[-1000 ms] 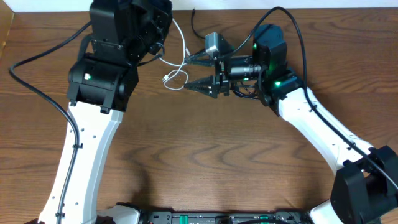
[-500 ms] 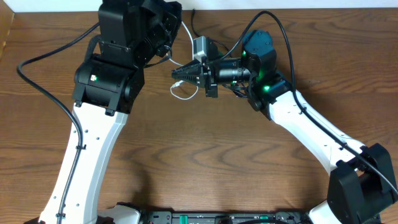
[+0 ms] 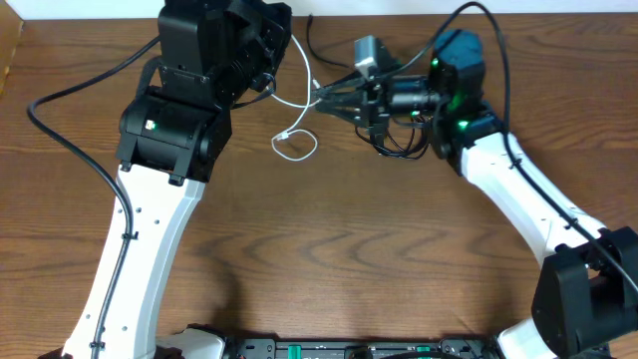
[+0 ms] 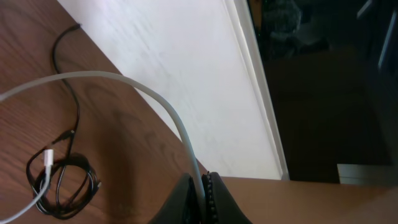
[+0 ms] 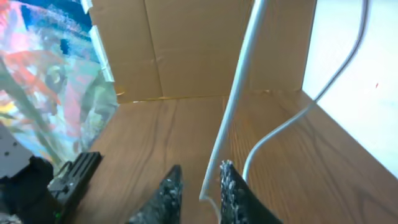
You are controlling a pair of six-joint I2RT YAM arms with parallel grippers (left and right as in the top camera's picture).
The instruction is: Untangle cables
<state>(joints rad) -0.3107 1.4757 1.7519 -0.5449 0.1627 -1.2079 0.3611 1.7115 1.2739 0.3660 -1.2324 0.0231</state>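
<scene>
white cable [image 5: 232, 93], just one: left pincer [image 4: 200, 183] pinches it, right pincer [image 5: 198, 186] slightly open around it. one black coil [image 4: 90, 180] on desk [image 4: 130, 162].

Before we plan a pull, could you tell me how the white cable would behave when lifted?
The white cable is probably floppy: it arcs loosely from the left end effector. Being thin, it is likely light. Its plug end hangs clear of the black cable coil, so lifting should not drag that along.
</scene>
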